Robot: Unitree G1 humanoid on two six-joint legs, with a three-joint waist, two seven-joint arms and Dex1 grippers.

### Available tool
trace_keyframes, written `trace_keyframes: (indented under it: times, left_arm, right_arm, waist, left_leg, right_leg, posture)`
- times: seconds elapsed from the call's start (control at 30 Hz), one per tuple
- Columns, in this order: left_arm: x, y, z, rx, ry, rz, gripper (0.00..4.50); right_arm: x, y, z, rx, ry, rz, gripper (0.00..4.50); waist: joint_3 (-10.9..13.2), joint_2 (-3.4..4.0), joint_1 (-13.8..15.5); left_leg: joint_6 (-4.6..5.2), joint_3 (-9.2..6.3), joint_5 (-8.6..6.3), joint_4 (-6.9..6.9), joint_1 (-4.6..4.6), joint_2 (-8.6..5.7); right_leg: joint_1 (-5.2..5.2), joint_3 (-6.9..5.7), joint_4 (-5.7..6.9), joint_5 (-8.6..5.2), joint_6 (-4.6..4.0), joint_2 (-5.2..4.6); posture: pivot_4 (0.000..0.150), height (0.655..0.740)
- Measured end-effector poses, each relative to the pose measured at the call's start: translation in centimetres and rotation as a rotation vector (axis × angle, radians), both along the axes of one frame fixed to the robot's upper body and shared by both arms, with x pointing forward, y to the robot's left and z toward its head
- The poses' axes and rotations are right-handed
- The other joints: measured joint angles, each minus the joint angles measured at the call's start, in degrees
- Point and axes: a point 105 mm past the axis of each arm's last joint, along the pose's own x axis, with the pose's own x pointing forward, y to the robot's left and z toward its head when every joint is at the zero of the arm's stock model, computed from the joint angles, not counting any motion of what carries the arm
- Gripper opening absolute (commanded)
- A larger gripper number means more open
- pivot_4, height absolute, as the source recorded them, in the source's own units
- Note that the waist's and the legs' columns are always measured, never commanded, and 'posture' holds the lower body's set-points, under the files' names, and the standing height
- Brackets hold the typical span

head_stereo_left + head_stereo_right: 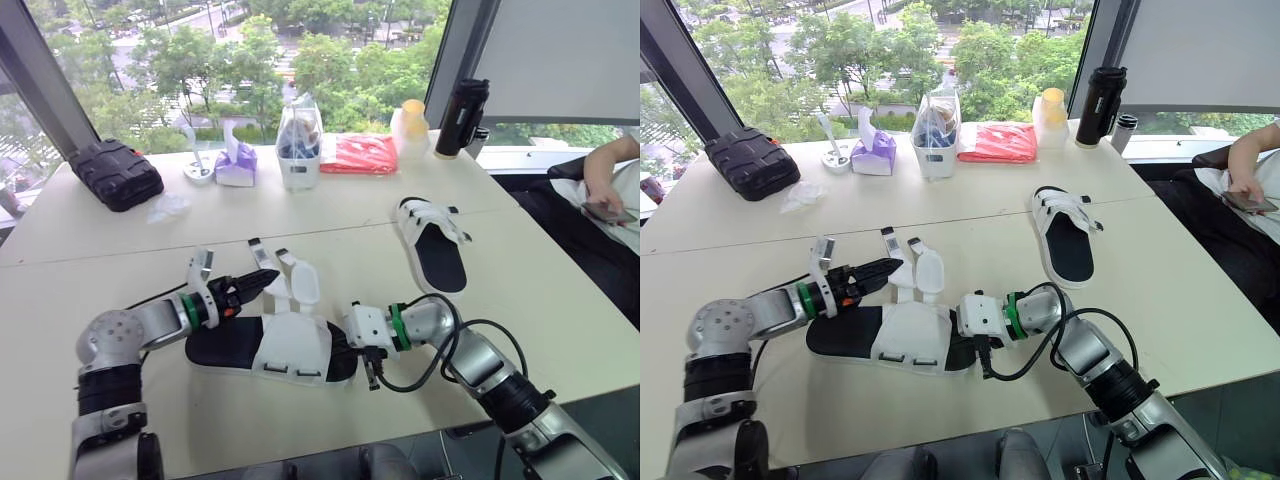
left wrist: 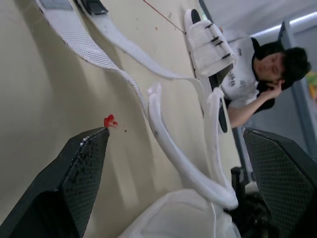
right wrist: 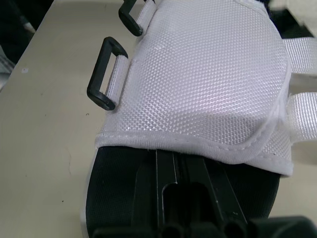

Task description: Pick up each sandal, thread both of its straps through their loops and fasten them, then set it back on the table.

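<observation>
The near sandal (image 1: pixel 270 350), black-soled with a white upper, lies flat at the front of the table. Its two straps (image 1: pixel 290 275) are undone and trail away from me, and its black loops (image 3: pixel 106 74) hang free on the near side. My left gripper (image 1: pixel 266 282) is open beside the straps, and a strap's edge (image 2: pixel 168 144) runs between its fingers without being touched. My right gripper (image 1: pixel 345 352) is shut over the sole at one end of that sandal. The second sandal (image 1: pixel 435 245) lies further back on the right, with its straps across the upper.
Along the table's far edge stand a black case (image 1: pixel 115 172), a tissue pack (image 1: pixel 235 160), a clear container (image 1: pixel 298 140), a red packet (image 1: pixel 358 153), a bottle (image 1: pixel 410 125) and a black flask (image 1: pixel 460 118). A person (image 1: pixel 610 190) sits at the right.
</observation>
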Motion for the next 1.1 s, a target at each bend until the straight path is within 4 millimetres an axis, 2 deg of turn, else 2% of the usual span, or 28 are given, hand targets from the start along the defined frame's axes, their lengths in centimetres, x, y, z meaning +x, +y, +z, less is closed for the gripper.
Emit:
trace_keyframes:
  times: [0.17,0.47,0.6,0.7,0.9,1.1]
  left_arm:
    - [-0.1,-0.5,-0.5,-0.005,0.024,0.004,4.45]
    - [-3.8,0.2,-1.3,-0.026,0.048,-0.019,4.45]
    - [-4.5,0.1,-1.4,-0.026,0.054,-0.024,4.45]
    - [-4.5,0.0,-1.4,-0.023,0.054,-0.016,4.45]
    - [-3.3,0.3,-1.1,-0.038,0.046,0.029,4.45]
    - [-2.5,1.1,-1.2,-0.024,0.033,0.088,4.45]
  right_arm:
    - [0.0,0.0,0.2,-0.002,-0.018,0.011,0.0]
    - [1.3,-0.2,0.9,-0.007,-0.12,0.0,0.0]
    - [1.9,-0.4,1.0,-0.015,-0.133,-0.009,0.0]
    - [1.7,-0.6,0.9,-0.022,-0.102,-0.012,0.0]
    - [-0.7,-1.4,0.5,-0.048,0.057,0.011,0.0]
    - [-0.9,-1.3,0.5,-0.046,0.078,0.016,0.0]
  waist:
    - [0.0,-0.01,-0.1]
    - [0.0,0.0,-0.3]
    - [0.0,0.0,-0.3]
    - [0.0,0.0,-0.2]
    - [0.0,-0.01,0.0]
    - [0.0,-0.01,-0.1]
  left_leg:
    - [-0.03,0.0,0.0,0.0,-0.01,0.0]
    - [0.02,0.03,-0.03,-0.02,0.02,0.03]
    - [0.02,0.02,-0.03,-0.02,0.02,0.02]
    - [0.01,0.02,-0.03,-0.02,0.01,0.02]
    - [0.14,-0.02,-0.1,-0.02,-0.02,0.01]
    - [0.14,-0.02,-0.1,-0.02,-0.01,0.03]
  right_leg:
    - [0.0,0.01,-0.04,0.0,0.0,-0.01]
    - [-0.03,0.04,-0.02,0.0,0.0,-0.03]
    - [-0.02,0.04,-0.03,0.0,0.0,-0.03]
    - [-0.03,0.04,-0.03,0.0,0.0,-0.03]
    - [-0.02,0.02,-0.04,-0.01,-0.01,-0.02]
    - [-0.02,0.01,-0.02,0.0,-0.01,-0.01]
  posture:
    - [0.15,0.74]
    - [0.15,0.74]
    - [0.15,0.74]
    - [0.15,0.74]
    - [0.15,0.74]
    - [0.15,0.74]
